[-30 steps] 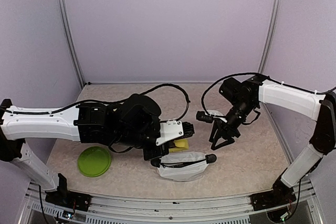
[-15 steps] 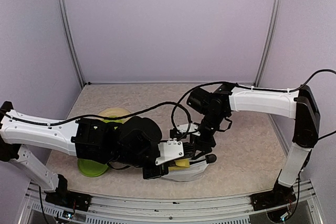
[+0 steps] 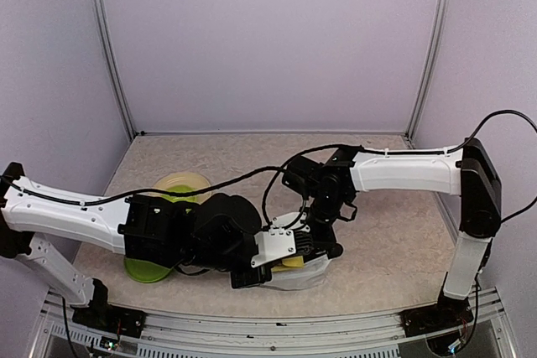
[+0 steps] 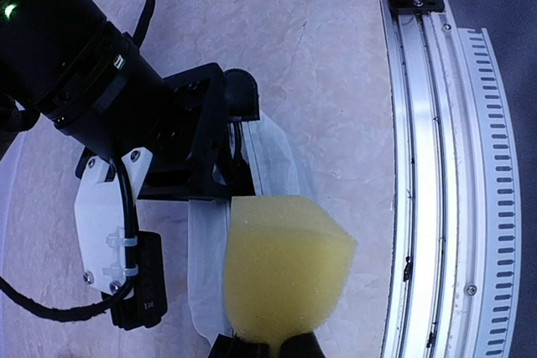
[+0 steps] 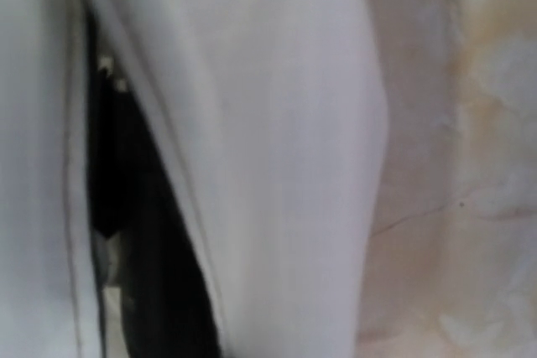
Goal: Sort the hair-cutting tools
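Both arms are crowded in at six o'clock on the table (image 3: 394, 232), right over the white pouch (image 4: 281, 153), and it's tight down there. The left gripper (image 4: 264, 343) is clamped shut on the base of a yellow foam block (image 4: 281, 274), holding it just above the pouch's near end. The right gripper (image 3: 312, 239) comes in from twelve o'clock and sits right on top of the pouch, so close that its own camera shows only white fabric, a dark slit (image 5: 126, 232) and a strip of bare table. That slit looks like the pouch mouth. Whether those jaws are parted or pinched on something, I cannot tell, because the fingers are never shown cleanly. As for the hair-cutting tools, not one lies in plain sight on the table. If any are in that slit, the view is too dark and blurred to name them. The green plate (image 3: 141, 272) sits at eight o'clock under the left arm, with the bowl (image 3: 180, 184) at about nine, well apart from the action. Here's the worry. The right fingers could snag soft fabric instead of a tool and drag the whole pouch along. The two wrists are nearly touching, so a lift or a swing from either arm could knock the other. And that foam block hangs over the opening, where it may hide the slit or get shoved into the pouch if the left arm dips.
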### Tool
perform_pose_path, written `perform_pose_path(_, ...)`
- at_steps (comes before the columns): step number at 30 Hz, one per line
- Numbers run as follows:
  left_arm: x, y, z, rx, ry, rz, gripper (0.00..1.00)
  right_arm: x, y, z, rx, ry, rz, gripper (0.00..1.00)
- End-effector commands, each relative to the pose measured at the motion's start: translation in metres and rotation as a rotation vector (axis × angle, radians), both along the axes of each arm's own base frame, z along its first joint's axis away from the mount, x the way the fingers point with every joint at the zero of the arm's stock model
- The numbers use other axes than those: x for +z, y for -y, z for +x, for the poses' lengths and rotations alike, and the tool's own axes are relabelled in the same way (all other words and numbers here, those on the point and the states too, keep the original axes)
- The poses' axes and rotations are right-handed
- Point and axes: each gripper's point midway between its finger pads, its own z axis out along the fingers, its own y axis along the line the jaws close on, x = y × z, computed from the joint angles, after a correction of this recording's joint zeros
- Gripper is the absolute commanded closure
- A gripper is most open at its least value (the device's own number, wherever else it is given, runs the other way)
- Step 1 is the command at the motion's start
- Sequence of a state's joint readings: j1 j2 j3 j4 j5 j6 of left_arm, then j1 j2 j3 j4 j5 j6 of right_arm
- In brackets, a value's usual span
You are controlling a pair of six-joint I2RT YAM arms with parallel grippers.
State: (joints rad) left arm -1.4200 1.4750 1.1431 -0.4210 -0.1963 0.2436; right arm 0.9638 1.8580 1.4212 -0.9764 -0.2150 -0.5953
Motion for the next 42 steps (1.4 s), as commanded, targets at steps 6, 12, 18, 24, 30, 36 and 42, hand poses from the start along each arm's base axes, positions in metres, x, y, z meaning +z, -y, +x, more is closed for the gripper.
perform_pose_path(6,-0.013,0.01,0.015,0.01,0.104,0.023,0.99,0.016,-0.015,-0.015,0.006,-0.101,0.066,0.99)
perform_pose_path(12,-0.026,0.019,0.025,0.01,0.179,0.061,0.99,0.039,-0.019,-0.027,-0.016,-0.313,0.169,1.0)
perform_pose_path(18,-0.047,0.021,0.041,0.043,0.214,0.12,1.0,0.049,-0.02,-0.037,-0.006,-0.395,0.21,1.0)
perform_pose_path(24,-0.069,0.022,0.053,0.084,0.247,0.188,1.0,0.047,-0.02,-0.039,-0.02,-0.465,0.219,1.0)
perform_pose_path(30,-0.082,0.028,0.054,0.091,0.267,0.208,1.0,0.047,-0.024,-0.034,-0.046,-0.512,0.231,1.0)
perform_pose_path(36,-0.075,0.046,0.037,0.068,0.14,0.143,1.0,0.048,-0.023,-0.021,-0.079,-0.494,0.242,1.0)
perform_pose_path(42,-0.067,0.059,0.033,0.095,0.073,0.092,1.0,0.052,-0.025,-0.022,-0.082,-0.511,0.256,1.0)
